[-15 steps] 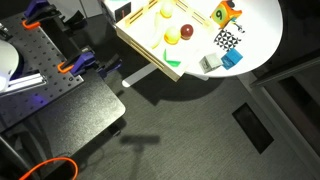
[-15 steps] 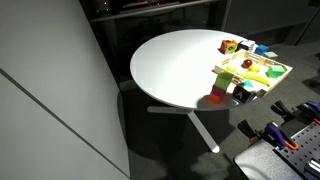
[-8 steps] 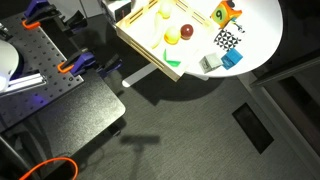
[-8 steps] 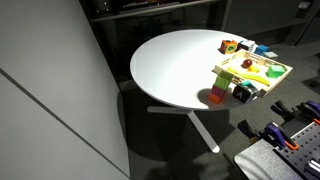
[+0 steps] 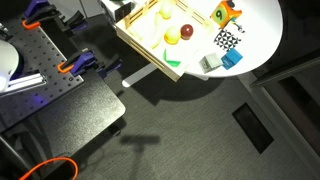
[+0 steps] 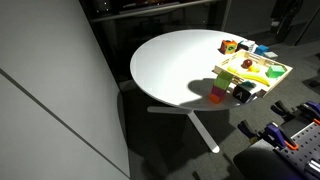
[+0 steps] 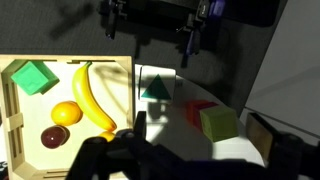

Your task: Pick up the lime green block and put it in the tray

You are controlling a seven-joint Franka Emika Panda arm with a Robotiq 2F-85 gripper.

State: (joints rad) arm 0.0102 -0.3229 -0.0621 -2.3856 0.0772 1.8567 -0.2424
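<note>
One lime green block [image 7: 218, 122] near gripper [image 7: 188, 158], outside tray [image 7: 133, 88]

Gripper [image 7: 180, 158] dark, blurred — jaws unreadable; tray [image 7: 70, 60] corner hidden behind.

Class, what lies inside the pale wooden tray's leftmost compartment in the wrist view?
A dark green block, yellow banana, orange fruit and dark red round piece; the pincer covers its bottom corner.

A round white table [image 6: 175, 65] stood on a white pedestal [image 6: 203, 128] over dark grey carpet [image 5: 190, 120]. In an exterior view a pale grey wall [image 6: 45, 100] filled nine o'clock. A dark floor hatch [image 5: 251, 127] lay at four o'clock.
</note>
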